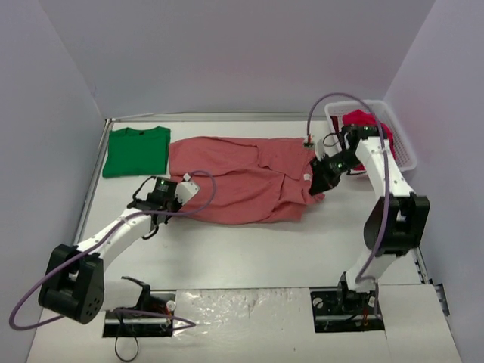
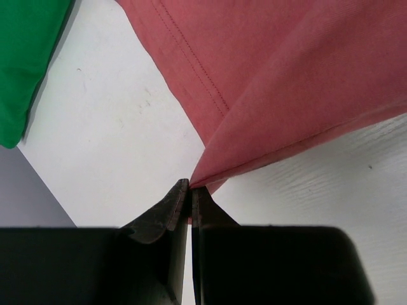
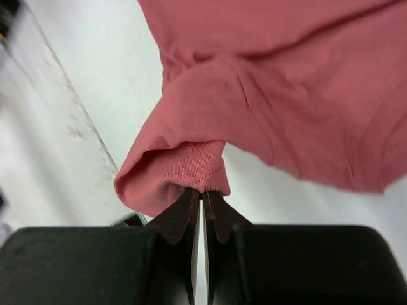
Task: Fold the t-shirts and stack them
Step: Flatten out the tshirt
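Salmon-pink tee (image 1: pixel 242 178), left pincer (image 2: pixel 191 186) nipping its pointed corner, right pincer (image 3: pixel 202 194) clamping a rumpled fold

Bright even overhead light; soft shadows; right wrist edges blurred.

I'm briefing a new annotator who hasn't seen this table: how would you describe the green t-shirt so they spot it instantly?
Start at the white table and go to its far left corner. There lies the green t-shirt, flat and compact. Unlike the larger salmon-pink t-shirt spread out beside it, it is bright green and already folded.
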You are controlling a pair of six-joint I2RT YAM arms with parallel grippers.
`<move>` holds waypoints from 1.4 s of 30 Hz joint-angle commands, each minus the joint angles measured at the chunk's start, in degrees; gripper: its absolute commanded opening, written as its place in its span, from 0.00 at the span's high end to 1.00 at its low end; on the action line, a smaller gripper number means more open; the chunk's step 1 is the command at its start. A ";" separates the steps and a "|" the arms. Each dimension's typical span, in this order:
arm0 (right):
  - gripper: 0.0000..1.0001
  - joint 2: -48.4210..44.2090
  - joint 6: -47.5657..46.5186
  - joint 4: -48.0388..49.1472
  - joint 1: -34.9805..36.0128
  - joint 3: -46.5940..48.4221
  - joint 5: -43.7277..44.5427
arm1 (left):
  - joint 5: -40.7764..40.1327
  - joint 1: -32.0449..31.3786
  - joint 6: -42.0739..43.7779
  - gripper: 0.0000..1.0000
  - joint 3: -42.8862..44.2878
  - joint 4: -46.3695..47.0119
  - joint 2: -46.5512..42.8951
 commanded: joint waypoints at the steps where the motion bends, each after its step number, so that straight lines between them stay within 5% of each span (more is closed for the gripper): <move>1: 1.00 12.12 4.30 -3.34 -4.69 6.75 -19.05 | -0.23 0.63 -0.09 0.98 3.78 -1.66 -0.09; 4: 1.00 22.56 12.45 -2.73 -8.99 11.67 -29.50 | 0.30 0.72 0.09 0.98 3.87 -1.92 0.35; 9: 0.98 32.52 15.37 -3.34 -15.22 13.69 -28.72 | 1.09 0.81 0.18 0.98 3.69 -1.75 1.75; 10: 0.92 32.89 15.02 -3.25 -15.84 14.22 -27.76 | 1.09 0.81 0.26 0.98 3.69 -1.66 2.28; 11: 0.68 33.06 14.24 -3.34 -16.28 14.48 -27.06 | 0.92 0.81 0.26 0.98 3.95 -1.66 2.89; 17: 0.47 27.36 6.33 -3.25 -16.73 12.38 -20.21 | -0.05 0.81 0.61 0.98 3.87 -1.83 3.51; 27: 0.43 10.87 -6.95 1.36 -8.30 6.33 -5.55 | -1.54 1.07 0.44 0.98 2.55 -0.87 3.51; 30: 0.21 3.46 -5.02 11.22 -5.84 -1.05 2.09 | -1.37 1.69 0.09 0.98 2.11 -0.69 2.64; 36: 0.29 -2.79 -5.46 41.25 -3.55 -13.62 12.13 | 1.97 4.23 -0.44 0.98 1.06 -0.60 -1.40; 42: 0.45 -1.21 -8.62 52.89 -3.46 -19.52 14.70 | 3.38 6.34 -0.26 0.98 1.06 -1.66 -3.08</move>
